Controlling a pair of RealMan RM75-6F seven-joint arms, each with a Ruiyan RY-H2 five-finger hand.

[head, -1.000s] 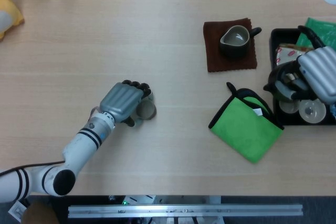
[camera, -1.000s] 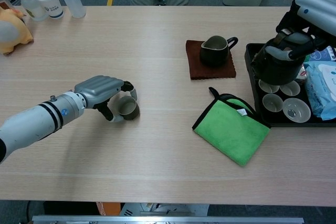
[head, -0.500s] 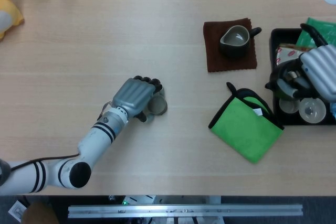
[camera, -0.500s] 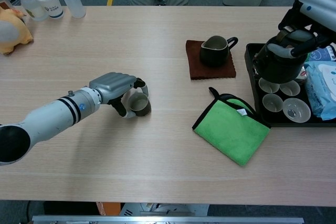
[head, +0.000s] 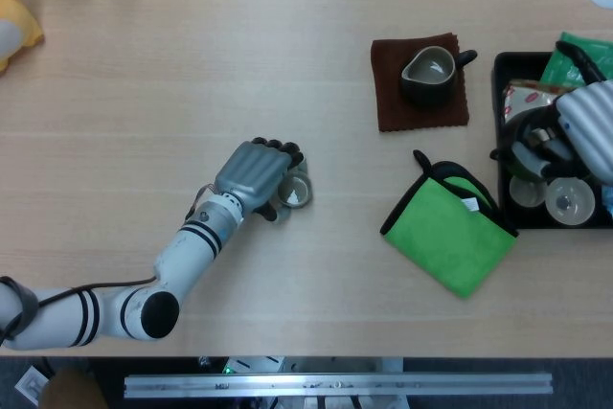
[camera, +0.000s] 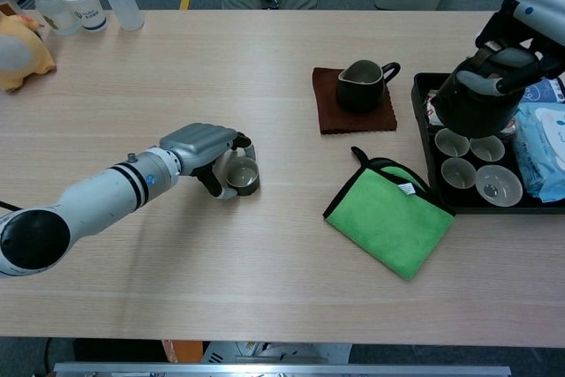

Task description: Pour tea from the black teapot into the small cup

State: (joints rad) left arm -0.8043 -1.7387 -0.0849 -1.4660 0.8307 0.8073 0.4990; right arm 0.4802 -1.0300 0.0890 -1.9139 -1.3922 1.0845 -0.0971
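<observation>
Left hand (camera: 210, 149): curled around the small cup (camera: 240, 175), which stands upright on the bench (camera: 265, 86); the wrap steadies it where tea can be poured in, well left of the black tray (camera: 422, 130).
Small cup: sits on bare wood, mouth up and free of the fingers, so a spout could come over it from the tray side.
Green cloth (camera: 388, 215): lies flat between the small cup and the black tray, likely there to catch drips or wipe up.
Right hand (camera: 521, 37): clamped on the black teapot (camera: 475, 99), holding it over the near-left part of the black tray, above the spare cups (camera: 477, 174); probably kept there so drips land in the tray.
Black teapot: roughly upright, well apart from the small cup; no pour begun.
Dark pitcher (camera: 362, 84): rests on a brown mat (camera: 331, 116), just left of the black tray, open mouth up.
Judgement: the teapot has to cross over the green cloth before tilting.
</observation>
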